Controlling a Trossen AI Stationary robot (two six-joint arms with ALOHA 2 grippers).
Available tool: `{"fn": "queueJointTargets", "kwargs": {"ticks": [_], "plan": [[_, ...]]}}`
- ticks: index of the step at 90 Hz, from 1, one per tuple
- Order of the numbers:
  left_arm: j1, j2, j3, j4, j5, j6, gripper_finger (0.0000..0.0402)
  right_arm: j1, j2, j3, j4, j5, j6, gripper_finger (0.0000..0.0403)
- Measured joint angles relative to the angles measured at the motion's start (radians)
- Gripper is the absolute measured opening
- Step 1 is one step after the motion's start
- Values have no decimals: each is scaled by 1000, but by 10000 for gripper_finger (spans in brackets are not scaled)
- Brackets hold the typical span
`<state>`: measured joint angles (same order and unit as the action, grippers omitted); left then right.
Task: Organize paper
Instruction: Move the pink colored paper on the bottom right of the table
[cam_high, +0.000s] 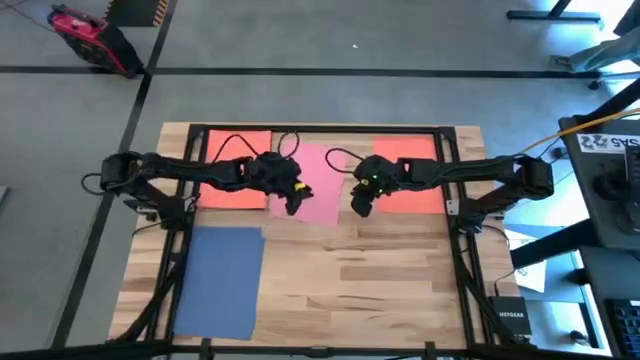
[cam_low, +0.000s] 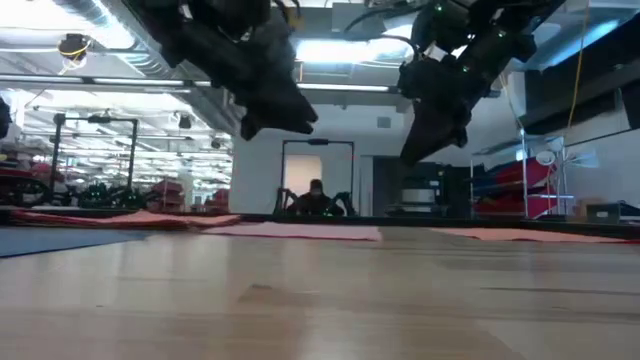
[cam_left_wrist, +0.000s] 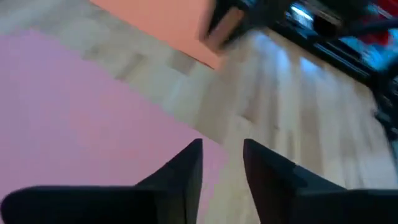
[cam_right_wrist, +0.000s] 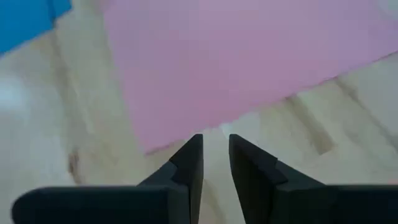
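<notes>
The wooden table (cam_high: 340, 280) is carrying a blue sheet (cam_high: 220, 280), two orange sheets (cam_high: 236, 170) (cam_high: 408, 170) and a pink sheet (cam_high: 318, 182) between them. I am holding my left gripper (cam_high: 293, 203) and right gripper (cam_high: 360, 205) above it, fingers narrowly parted, gripping nothing.

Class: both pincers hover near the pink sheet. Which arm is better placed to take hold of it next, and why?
Probably the left. In the high view the left pincer hangs over the pink sheet, at its near edge, while the right pincer hangs just beside it over bare table. It is close, though.
</notes>
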<state>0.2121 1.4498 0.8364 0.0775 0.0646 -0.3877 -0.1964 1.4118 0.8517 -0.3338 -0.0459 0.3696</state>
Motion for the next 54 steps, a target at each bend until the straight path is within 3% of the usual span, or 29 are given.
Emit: {"fn": "queueJointTargets", "kwargs": {"ticks": [18, 33, 54], "plan": [[50, -33, 0, 58, 0, -50, 9, 35, 41, 1, 57, 3, 88, 55], [58, -67, -35, 124, 10, -76, 1, 66, 88, 1, 148, 10, 103, 6], [50, -128, -148, 355, 15, -150, 0, 88, 159, 0, 245, 46, 208, 1]]}}
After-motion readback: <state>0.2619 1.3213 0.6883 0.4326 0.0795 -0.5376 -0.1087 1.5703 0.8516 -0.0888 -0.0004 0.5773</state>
